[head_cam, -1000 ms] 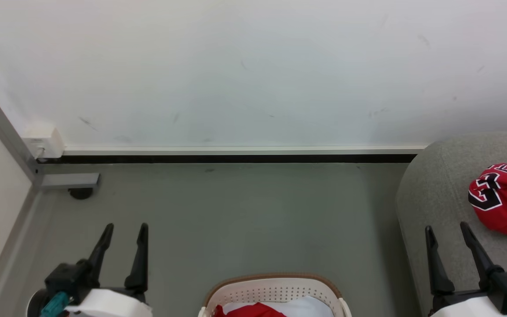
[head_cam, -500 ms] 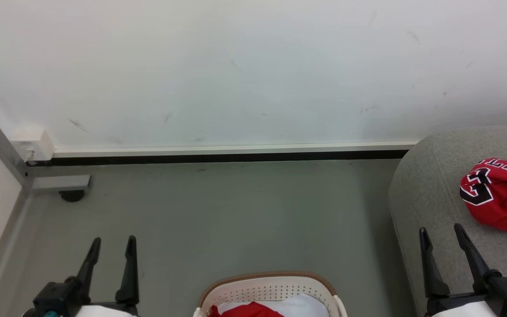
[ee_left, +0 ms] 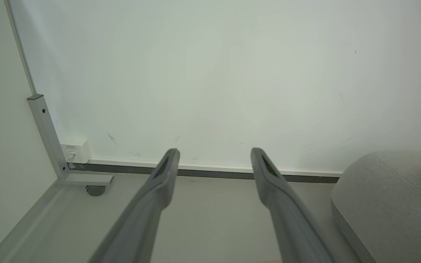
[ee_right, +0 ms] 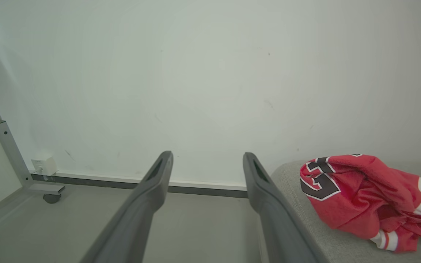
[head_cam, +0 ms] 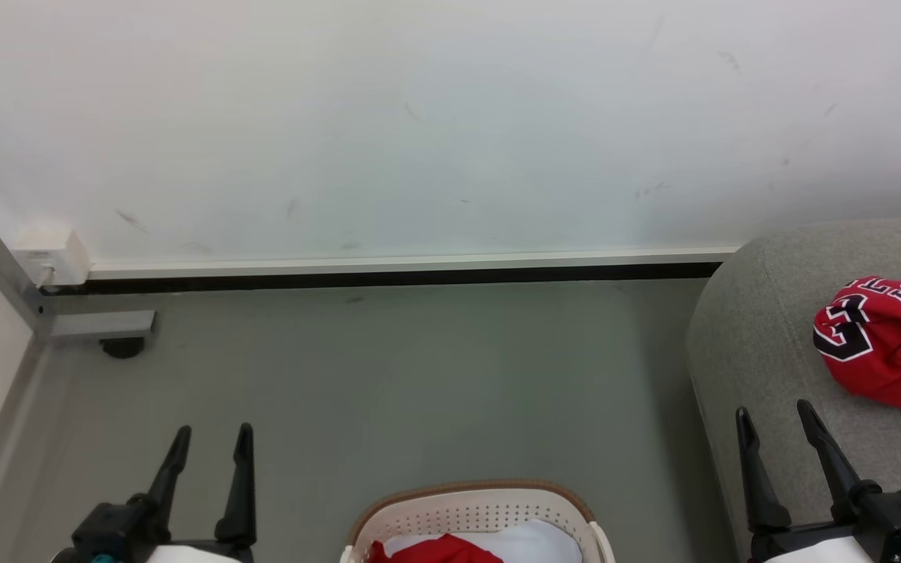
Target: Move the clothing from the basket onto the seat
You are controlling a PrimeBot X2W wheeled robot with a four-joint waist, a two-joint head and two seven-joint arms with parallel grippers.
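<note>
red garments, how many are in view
2: the numbered garment lies crumpled on the seat; a second red garment sits in the basket. More may be hidden under it.

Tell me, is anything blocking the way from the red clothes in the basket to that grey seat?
Nothing visible does. Bare floor lies between the basket, holding the red clothes, and the seat. The jersey already on the seat leaves its near edge free.

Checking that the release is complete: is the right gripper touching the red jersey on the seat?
Apart. The head view shows the open right gripper stopping short of the red jersey, with bare grey seat fabric visible between them.
</note>
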